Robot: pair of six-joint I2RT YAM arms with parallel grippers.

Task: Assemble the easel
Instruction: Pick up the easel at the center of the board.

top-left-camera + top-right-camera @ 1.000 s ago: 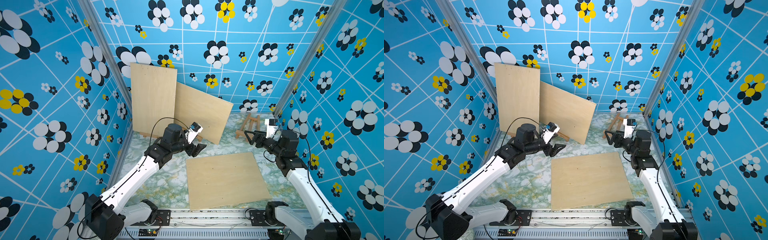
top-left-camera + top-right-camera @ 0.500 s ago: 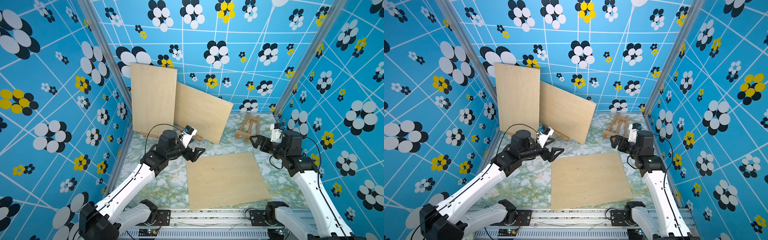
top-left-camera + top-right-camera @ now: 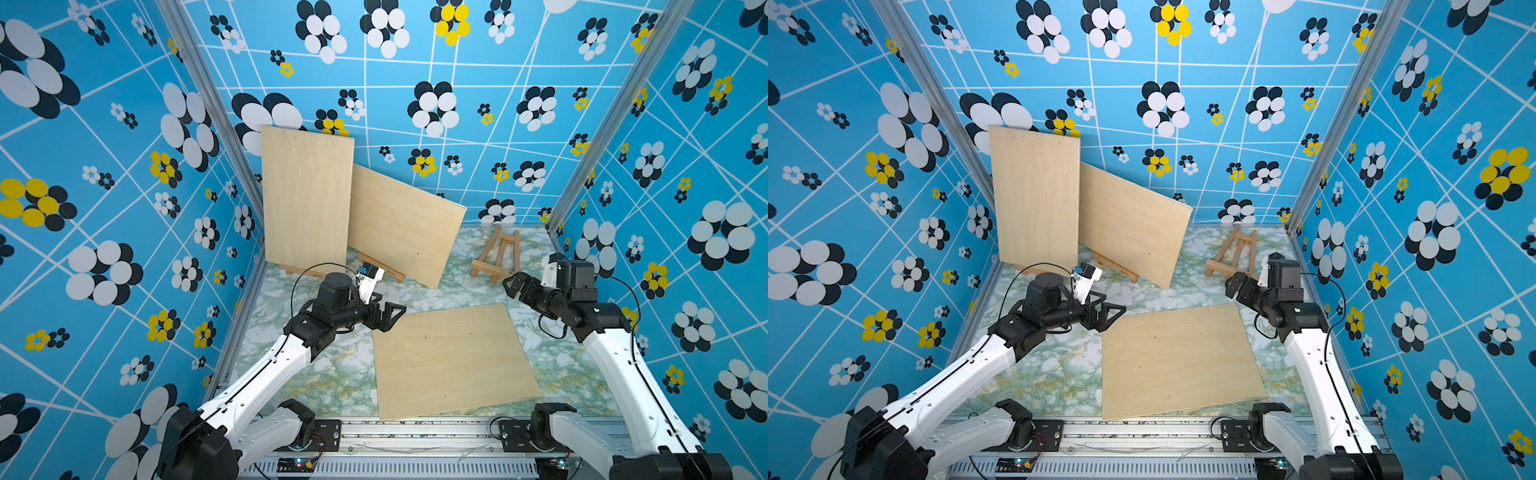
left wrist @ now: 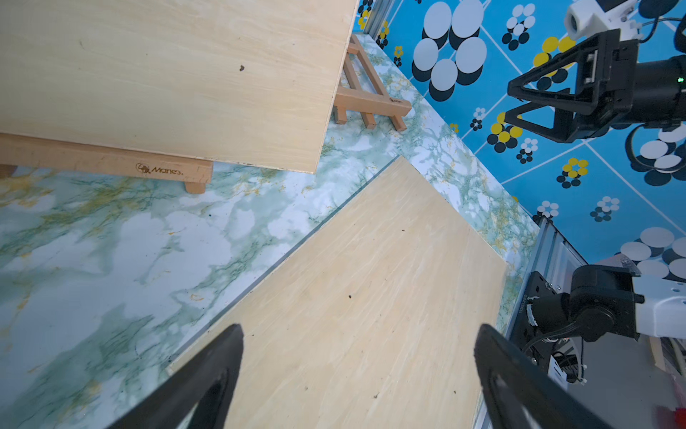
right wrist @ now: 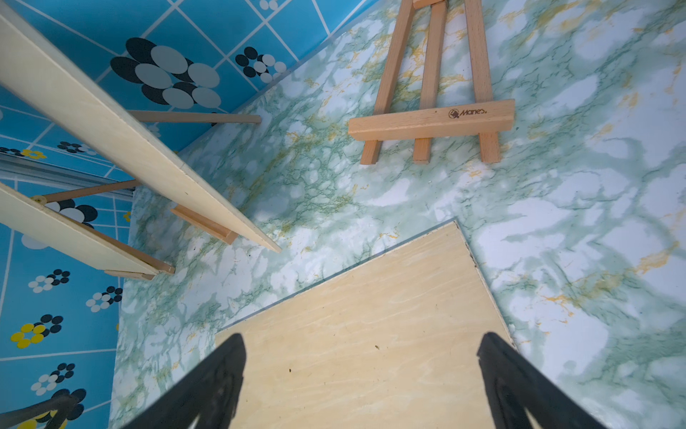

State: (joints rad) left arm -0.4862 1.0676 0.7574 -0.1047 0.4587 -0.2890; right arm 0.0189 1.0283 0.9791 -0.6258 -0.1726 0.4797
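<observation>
**Surface:** glossy table in green-and-white marble pattern. It is boxed in by blue walls printed with a white grid and black, white and yellow flowers.

**Boards:** three, thin pale plywood, rectangular.
- The flat board lies at 5 o'clock.
- The upright board stands at 11 o'clock.
- The tilted board leans at 12 o'clock.

**Grippers:** two, black, both spread wide and empty.
- The left gripper hangs over the flat board's far-left corner.
- The right gripper is at 3 o'clock.

**Easels:** three, small, of light wooden slats.
- Two loaded easels carry the rear boards.
- The bare easel sits at 1 o'clock, apart from both grippers.
</observation>
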